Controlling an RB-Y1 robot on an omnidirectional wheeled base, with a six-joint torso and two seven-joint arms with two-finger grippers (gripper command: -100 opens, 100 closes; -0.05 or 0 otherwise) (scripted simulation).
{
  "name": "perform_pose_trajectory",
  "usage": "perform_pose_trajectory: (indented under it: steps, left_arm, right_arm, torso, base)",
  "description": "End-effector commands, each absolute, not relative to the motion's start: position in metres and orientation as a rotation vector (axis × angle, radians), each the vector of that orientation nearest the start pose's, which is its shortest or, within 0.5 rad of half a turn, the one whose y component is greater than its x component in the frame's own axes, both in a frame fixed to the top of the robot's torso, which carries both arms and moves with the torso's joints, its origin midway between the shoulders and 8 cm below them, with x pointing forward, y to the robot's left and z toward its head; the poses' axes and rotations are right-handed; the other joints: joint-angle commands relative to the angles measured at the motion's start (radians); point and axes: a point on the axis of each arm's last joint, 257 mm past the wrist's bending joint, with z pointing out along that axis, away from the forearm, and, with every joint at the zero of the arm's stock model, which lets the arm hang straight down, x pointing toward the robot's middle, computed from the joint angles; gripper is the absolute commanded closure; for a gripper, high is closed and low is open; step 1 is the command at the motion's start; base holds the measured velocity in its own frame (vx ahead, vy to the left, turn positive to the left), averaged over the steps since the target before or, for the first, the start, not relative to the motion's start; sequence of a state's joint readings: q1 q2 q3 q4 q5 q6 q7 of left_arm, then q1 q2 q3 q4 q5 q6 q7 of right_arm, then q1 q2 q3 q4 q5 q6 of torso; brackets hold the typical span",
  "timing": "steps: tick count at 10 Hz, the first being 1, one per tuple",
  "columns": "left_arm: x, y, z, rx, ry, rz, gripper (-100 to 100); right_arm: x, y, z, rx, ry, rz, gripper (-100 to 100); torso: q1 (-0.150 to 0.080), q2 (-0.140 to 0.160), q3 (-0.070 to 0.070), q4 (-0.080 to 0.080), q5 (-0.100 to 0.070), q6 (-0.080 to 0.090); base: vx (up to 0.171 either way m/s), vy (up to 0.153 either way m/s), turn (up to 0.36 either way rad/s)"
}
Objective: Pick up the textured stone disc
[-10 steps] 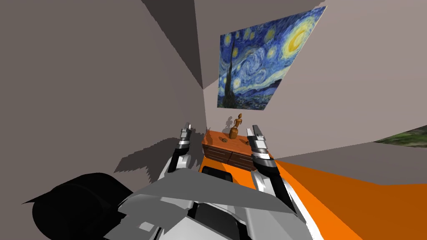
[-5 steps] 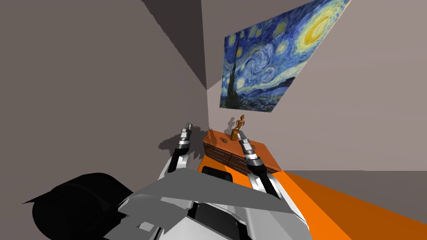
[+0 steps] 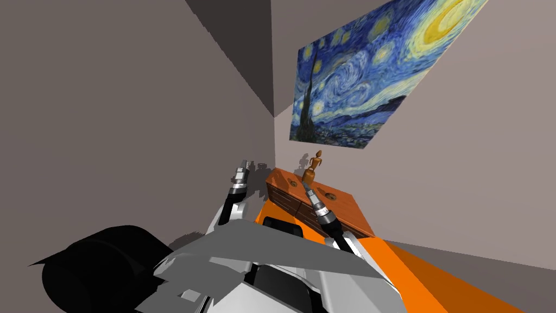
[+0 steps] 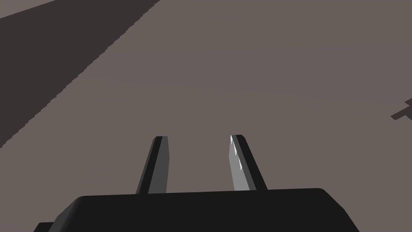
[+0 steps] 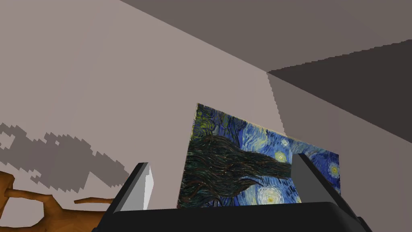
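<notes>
**Q:** Where is the right tool, and what state is it in?

**A:** The right tool [image 3: 305,187] is released. Its two grey fingers [image 5: 139,187] stand wide apart with nothing between them. It hangs over a brown wooden table [image 3: 347,212] with drawer fronts. It is just in front of a small wooden figurine [image 3: 313,167], which stands upright on the table top.

**Q:** And the disc?

**A:** Two small dark round shapes lie flat on the table. The first disc [image 3: 294,183] is just left of the figurine and the second disc [image 3: 328,196] is just right of it, both nearer the robot. The tool's tip sits between them. I cannot tell which one is the textured stone disc, nor whether the tool touches the table.

**Q:** What is behind the figurine?

**A:** A painting [image 3: 369,81] of a swirling blue and yellow night sky hangs on the wall.

**Q:** And the left tool?

**A:** The left tool [image 3: 244,164] is held up well left of the figurine, off the table's end. Its fingers are apart and empty.
</notes>
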State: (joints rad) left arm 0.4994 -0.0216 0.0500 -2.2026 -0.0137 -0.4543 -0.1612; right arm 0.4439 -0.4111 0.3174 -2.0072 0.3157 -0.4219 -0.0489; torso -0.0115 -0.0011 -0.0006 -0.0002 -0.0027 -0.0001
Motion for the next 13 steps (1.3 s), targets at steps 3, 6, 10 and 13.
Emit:
perform_pose_trajectory:
  steps: [3,6,10,13]
  left_arm:
    - [0.361,0.303,-0.019,-0.692,0.726,-1.067,0]
    - [0.361,0.303,-0.019,-0.692,0.726,-1.067,0]
    - [0.361,0.303,-0.019,-0.692,0.726,-1.067,0]
    - [0.361,0.303,-0.019,-0.692,0.726,-1.067,0]
  right_arm:
    - [0.358,-0.11,-0.208,0.319,1.547,1.289,-100]
    - [0.336,-0.101,-0.264,0.233,1.721,1.264,-100]
    - [0.307,-0.114,-0.339,0.162,1.933,1.194,-100]
    - [0.292,-0.123,-0.368,0.116,2.021,1.162,-100]
  torso:
    - [0.003,-0.001,-0.001,0.0,0.001,0.0]
    - [0.005,-0.001,0.0,0.0,0.001,0.001]
    - [0.006,-0.001,-0.001,0.0,0.001,0.001]
    - [0.006,-0.002,-0.001,0.0,0.001,0.0]
  base:
    - [-0.015,-0.111,0.195]
    - [-0.03,-0.089,0.266]
    - [-0.035,-0.078,0.233]
    - [-0.031,-0.073,0.261]
